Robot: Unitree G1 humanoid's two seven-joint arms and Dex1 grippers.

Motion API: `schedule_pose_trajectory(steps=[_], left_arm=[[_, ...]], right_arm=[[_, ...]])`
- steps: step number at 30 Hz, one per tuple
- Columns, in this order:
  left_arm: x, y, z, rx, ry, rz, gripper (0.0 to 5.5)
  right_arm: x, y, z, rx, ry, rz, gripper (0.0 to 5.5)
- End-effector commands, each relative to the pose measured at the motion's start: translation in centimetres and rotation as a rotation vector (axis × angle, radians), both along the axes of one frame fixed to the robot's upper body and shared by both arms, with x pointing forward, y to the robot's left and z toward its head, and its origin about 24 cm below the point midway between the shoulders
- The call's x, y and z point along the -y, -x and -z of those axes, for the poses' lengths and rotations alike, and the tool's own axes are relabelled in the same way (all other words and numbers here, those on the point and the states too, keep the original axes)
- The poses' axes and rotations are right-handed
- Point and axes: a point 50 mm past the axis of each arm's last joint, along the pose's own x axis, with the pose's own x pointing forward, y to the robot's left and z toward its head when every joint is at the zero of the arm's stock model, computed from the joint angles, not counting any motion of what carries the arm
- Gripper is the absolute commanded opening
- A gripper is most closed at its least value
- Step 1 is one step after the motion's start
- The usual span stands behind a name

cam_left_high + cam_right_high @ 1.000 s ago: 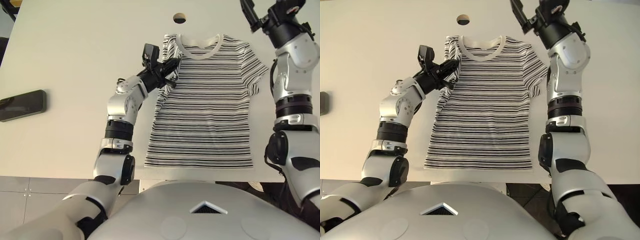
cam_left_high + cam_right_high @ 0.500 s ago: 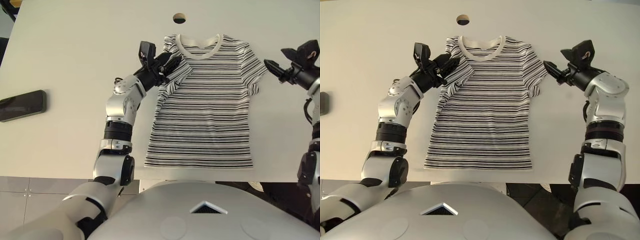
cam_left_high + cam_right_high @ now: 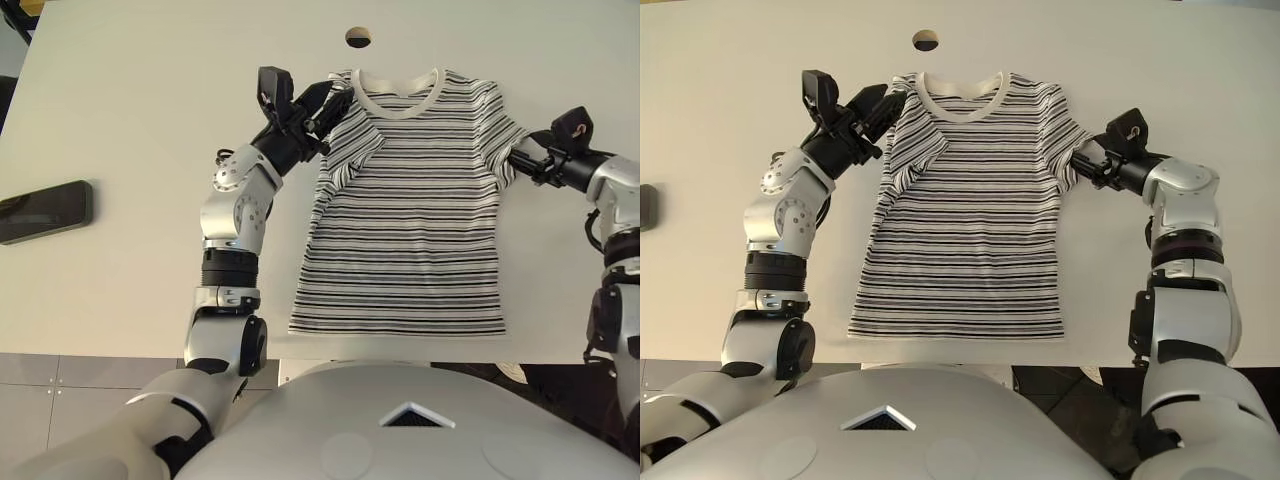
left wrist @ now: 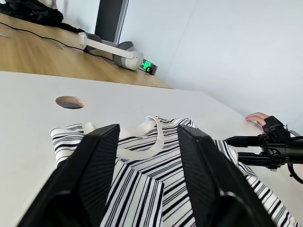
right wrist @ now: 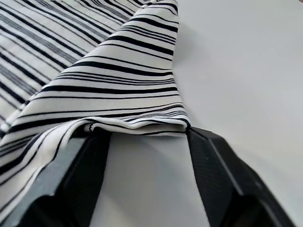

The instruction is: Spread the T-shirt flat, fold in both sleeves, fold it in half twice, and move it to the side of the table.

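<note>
While the striped black-and-white cotton T-shirt [image 3: 410, 220] lies flat, its sleeve hem [image 5: 137, 124] at frame right is straddled by the right tool [image 3: 522, 163], jaws parted, unclamped; left tool [image 3: 330, 103] parted, empty.

A striped T-shirt [image 3: 410, 230] lies flat on the white desk [image 3: 130, 120], with its collar on the far side and its hem along the near edge. The shirt's left sleeve [image 3: 348, 150] is folded inward over the chest, making a slanted edge at that shoulder. The left end effector [image 3: 328, 103] hovers just beside the folded shoulder, fingers parted and pointing toward the collar. The right end effector [image 3: 522, 162] meets the outer edge of the right sleeve [image 3: 503, 140], which lies spread outward. A round hole [image 3: 358, 37] in the desk sits just beyond the collar. A dark flat rectangular object [image 3: 44, 211] rests well apart, far to the left.
</note>
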Motion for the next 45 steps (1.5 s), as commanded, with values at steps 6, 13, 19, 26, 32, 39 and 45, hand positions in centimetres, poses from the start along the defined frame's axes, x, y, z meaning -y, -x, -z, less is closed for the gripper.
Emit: schedule_pose_trajectory(steps=[6,13,19,26,32,39,45], left_arm=[[-0.5,-0.3,0.1,-0.005,-0.027,-0.014,2.28],[-0.4,-0.4,0.3,-0.013,-0.030,-0.013,2.28],[-0.3,-0.5,0.4,-0.015,-0.033,-0.013,2.28],[-0.3,-0.6,0.5,-0.020,-0.035,-0.018,2.28],[-0.2,-0.7,0.6,-0.019,-0.038,-0.020,2.28],[-0.2,-0.8,0.6,-0.020,-0.039,-0.023,2.28],[-0.2,-0.9,0.6,-0.018,-0.040,-0.020,2.28]], right_arm=[[-1.0,-0.8,0.1,0.028,-0.015,0.009,1.57],[-1.2,-1.1,-0.6,0.065,-0.020,-0.016,0.31],[-1.4,-1.3,-1.9,0.126,-0.044,-0.039,0.14],[-3.8,-0.6,-3.7,0.209,-0.096,-0.144,0.14],[-4.9,0.0,-4.2,0.217,-0.107,-0.162,0.14],[-7.3,0.3,-5.0,0.237,-0.157,-0.222,0.14],[-10.5,-0.7,-4.3,0.220,-0.182,-0.262,0.14]])
